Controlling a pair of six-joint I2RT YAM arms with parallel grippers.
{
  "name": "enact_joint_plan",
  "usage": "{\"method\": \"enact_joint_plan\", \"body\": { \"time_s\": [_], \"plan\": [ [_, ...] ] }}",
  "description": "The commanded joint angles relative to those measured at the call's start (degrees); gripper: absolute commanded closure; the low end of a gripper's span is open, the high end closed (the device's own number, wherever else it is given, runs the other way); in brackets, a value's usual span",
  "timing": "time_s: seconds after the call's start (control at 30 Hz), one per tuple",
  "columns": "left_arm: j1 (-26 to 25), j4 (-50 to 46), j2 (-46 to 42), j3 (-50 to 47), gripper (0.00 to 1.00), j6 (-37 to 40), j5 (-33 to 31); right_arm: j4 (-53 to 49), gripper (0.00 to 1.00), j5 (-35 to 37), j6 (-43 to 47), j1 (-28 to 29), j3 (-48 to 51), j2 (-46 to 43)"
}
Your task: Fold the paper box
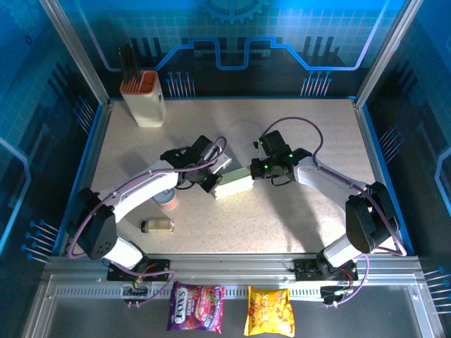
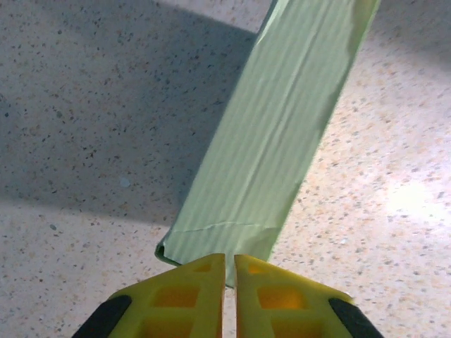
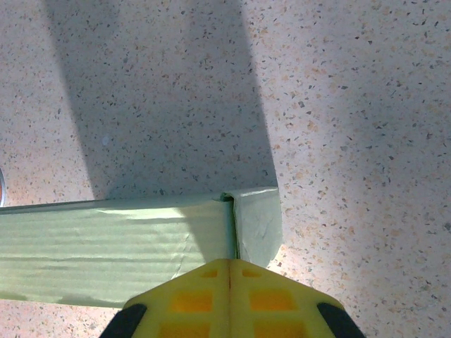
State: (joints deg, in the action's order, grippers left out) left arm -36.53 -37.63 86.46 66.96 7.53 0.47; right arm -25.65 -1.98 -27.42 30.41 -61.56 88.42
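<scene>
From the top camera I see the box [image 1: 234, 184] lying near the middle of the counter [image 1: 317, 127]. It is a pale green oblong set at a slight slant. The left arm [image 1: 141, 190] reaches to its left end and the right arm [image 1: 330, 182] to its right end. From up here both sets of jaws are too dark and small for me to read. A cream holder [image 1: 143, 98] stands at the far left corner. A jar [image 1: 157, 225] lies on its side near the left arm, well apart from the box. On the left wrist camera the box [image 2: 275, 141] runs away from me as a long ribbed strip across the speckled counter [image 2: 84, 105]. Its near end has a crease across it and sits right at the yellow fingertips. The left jaws are drawn together with only a thin slit between them. I cannot tell whether an edge of card is caught in that slit. On the right wrist camera the box [image 3: 106, 246] lies crosswise, with its end flap just beyond the fingertips and touching them or very nearly. The right jaws are pressed nearly together, with almost no gap between them, at the edge of the box.
</scene>
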Motion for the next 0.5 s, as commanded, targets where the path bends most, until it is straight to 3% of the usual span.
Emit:
{"method": "enact_joint_plan", "body": {
  "time_s": [0.0, 0.47],
  "plan": [
    [0.1, -2.1, -1.6, 1.4, 0.87, -2.2, 4.9, -4.8, 0.95, -0.3, -0.2, -0.2, 1.4, 2.3],
    [1.9, -2.2, 4.1, -5.4, 0.93, -6.2, 6.3, -5.8, 0.96, 0.6, -0.5, -0.2, 2.6, 0.7]
  ]
}}
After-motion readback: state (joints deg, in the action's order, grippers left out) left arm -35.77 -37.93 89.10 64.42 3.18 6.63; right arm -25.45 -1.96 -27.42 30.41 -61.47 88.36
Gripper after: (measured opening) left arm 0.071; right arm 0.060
